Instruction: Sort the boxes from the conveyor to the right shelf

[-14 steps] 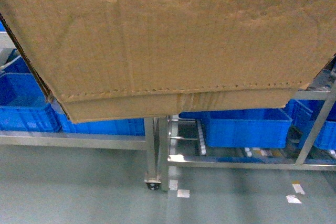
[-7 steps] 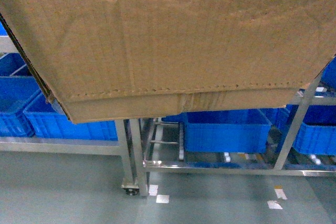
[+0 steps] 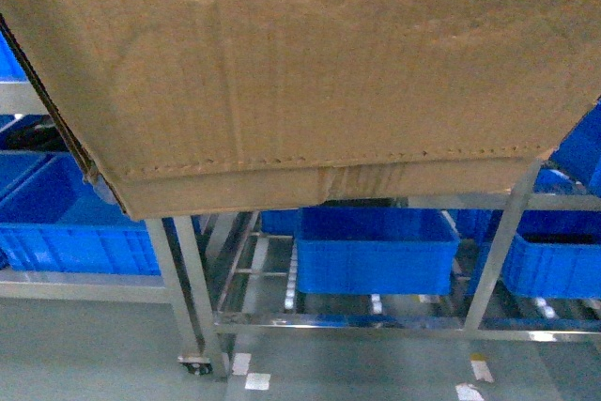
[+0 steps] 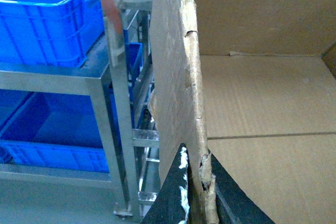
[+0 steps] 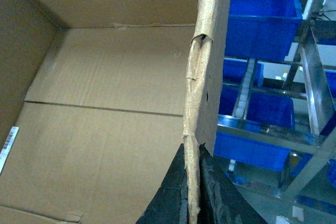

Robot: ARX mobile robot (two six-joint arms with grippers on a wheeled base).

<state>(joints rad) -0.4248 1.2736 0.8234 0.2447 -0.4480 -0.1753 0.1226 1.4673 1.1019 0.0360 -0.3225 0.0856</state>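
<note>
The large brown corrugated cardboard carton point(image 3: 310, 72) is hanging aloft, left gripper point(image 4: 195, 195) and right gripper point(image 5: 193, 192) each clamping a wall; the steel rack point(image 3: 488, 241) holding blue plastic crates point(image 3: 371, 251) is sliding leftward, suggesting the base is travelling shelfward.

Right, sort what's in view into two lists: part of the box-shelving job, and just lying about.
Part of the job:
- large brown corrugated cardboard carton, empty inside
- shiny stainless-steel tiered rack
- left gripper, clamped on carton's left wall
- right gripper, clamped on carton's right wall

Just lying about:
- blue plastic crates on the racks
- white tape marks on the floor
</note>
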